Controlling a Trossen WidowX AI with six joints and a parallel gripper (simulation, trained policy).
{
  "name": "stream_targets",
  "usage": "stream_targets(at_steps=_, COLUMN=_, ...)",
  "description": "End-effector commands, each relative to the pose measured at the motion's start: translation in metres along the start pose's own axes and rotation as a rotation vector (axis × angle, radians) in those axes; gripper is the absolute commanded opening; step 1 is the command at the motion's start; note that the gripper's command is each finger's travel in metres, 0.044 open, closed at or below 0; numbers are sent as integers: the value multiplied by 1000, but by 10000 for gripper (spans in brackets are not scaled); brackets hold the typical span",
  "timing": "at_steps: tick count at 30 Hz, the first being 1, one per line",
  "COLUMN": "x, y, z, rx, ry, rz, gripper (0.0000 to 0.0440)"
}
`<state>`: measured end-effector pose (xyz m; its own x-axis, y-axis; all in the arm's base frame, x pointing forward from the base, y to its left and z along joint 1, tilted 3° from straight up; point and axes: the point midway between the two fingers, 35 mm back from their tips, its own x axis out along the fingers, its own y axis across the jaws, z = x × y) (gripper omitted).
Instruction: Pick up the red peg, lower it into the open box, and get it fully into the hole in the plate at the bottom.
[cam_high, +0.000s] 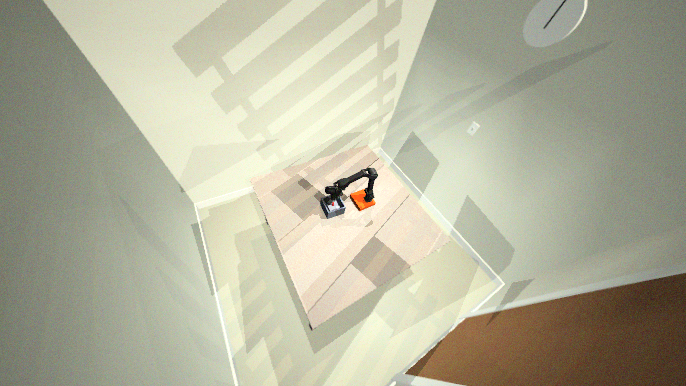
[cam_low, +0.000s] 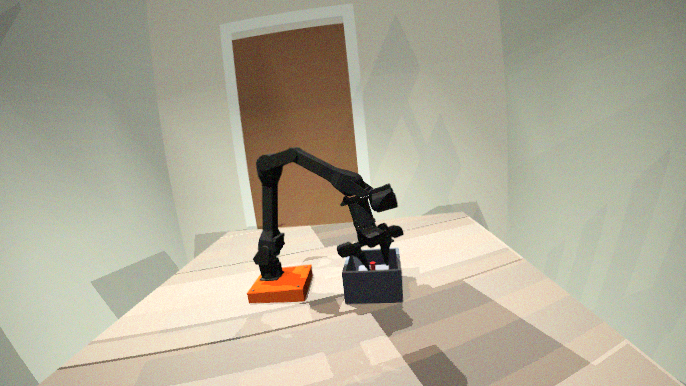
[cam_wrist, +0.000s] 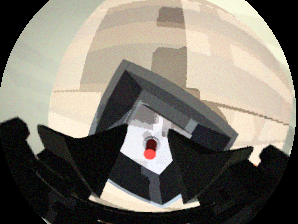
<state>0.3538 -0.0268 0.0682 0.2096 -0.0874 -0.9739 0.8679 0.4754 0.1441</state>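
Note:
The red peg (cam_high: 333, 204) (cam_low: 372, 265) (cam_wrist: 150, 150) stands inside the open dark grey box (cam_high: 336, 214) (cam_low: 372, 288) (cam_wrist: 172, 97). In the wrist view its lower end is at the hole in the white plate (cam_wrist: 134, 149), and its bright red top faces the camera. It looks roughly upright; how deep it sits cannot be told. My gripper (cam_low: 377, 265) (cam_wrist: 147, 130) is open, its fingers reaching down into the box on either side of the peg, with gaps between them and the peg in the wrist view.
The box walls stand close around the fingers. The arm's orange base (cam_high: 362, 200) (cam_low: 282, 289) is beside the box on the wooden table (cam_high: 320, 260) (cam_low: 250, 350).

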Motion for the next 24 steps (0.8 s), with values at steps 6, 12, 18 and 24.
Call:
stream_targets(at_steps=6, x=5, y=13, z=21, rx=-16, ry=-14, rz=5, gripper=435)
stream_targets(at_steps=12, x=0, y=23, z=43, rx=-4, ry=-62, rz=42, gripper=440)
stream_targets(at_steps=18, x=-5, y=31, z=64, rx=8, ry=-111, rz=71, gripper=440)
stream_targets(at_steps=24, x=-8, y=35, z=76, rx=16, ry=-140, rz=90, gripper=440)
